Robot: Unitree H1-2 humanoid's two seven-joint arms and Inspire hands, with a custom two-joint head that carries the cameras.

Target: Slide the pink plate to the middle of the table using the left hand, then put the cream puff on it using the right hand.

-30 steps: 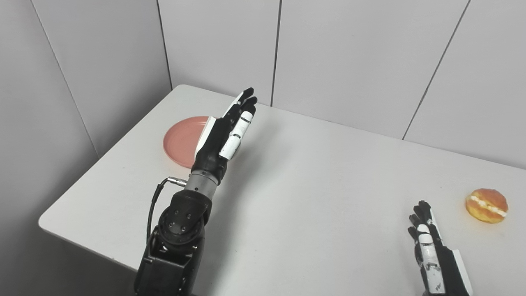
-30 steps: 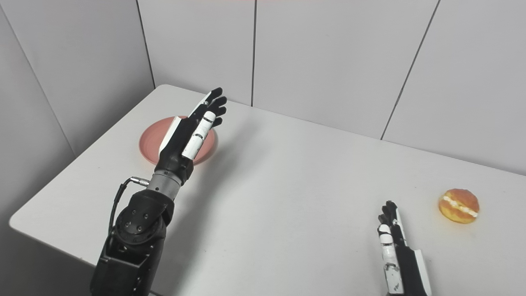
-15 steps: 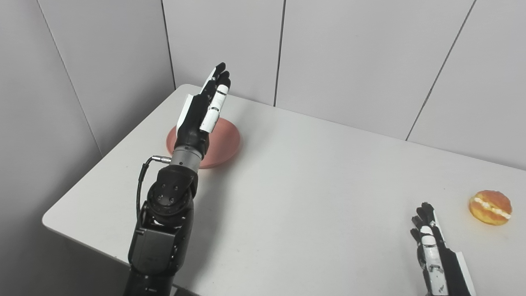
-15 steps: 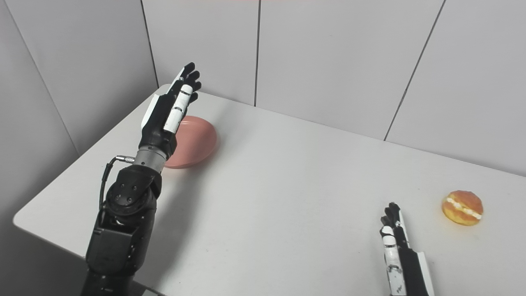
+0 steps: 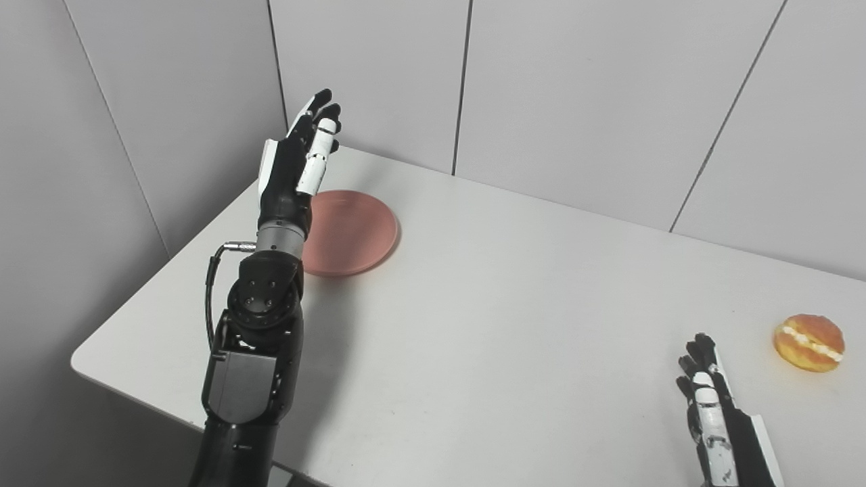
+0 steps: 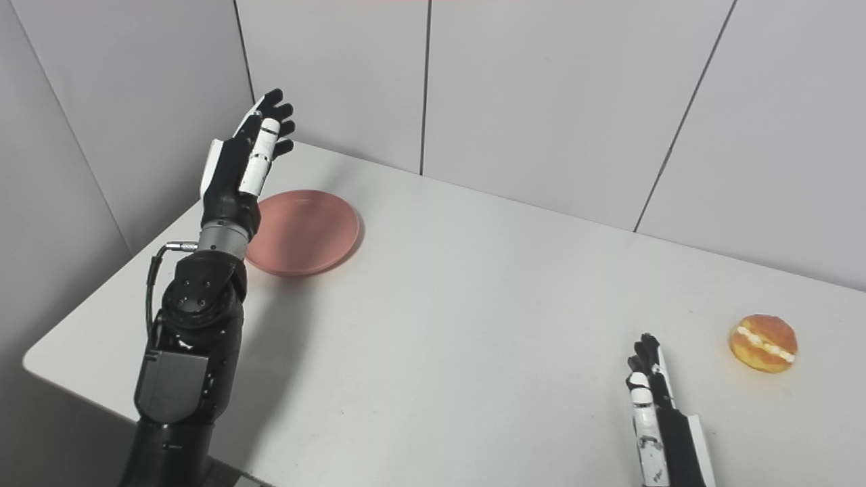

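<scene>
The black-and-white left hand (image 5: 298,162) is held raised above the far-left part of the white surface (image 5: 514,304), its fingers straight and spread and nothing gripped, the palm side turned toward the middle of the surface. Just to its right, and lower, the round, shallow pink plate (image 5: 352,231) lies flat on the surface — the wrist and forearm overlap the plate's left rim in both views, so whether any contact is made there cannot be told, though the hand itself appears to be held clear above it. This is the relation on which the coming move is judged to turn: the plate lies on the inner side of the left hand, between it and the middle of the surface, so a push toward the centre could be given once the hand is lowered behind the outer rim. Well apart, at the near-right edge, the black-and-white right hand (image 5: 720,419) is seen with fingers extended and empty — it is by far the nearer to the golden, cream-filled puff (image 5: 809,341), which rests just beyond it to the right.
</scene>
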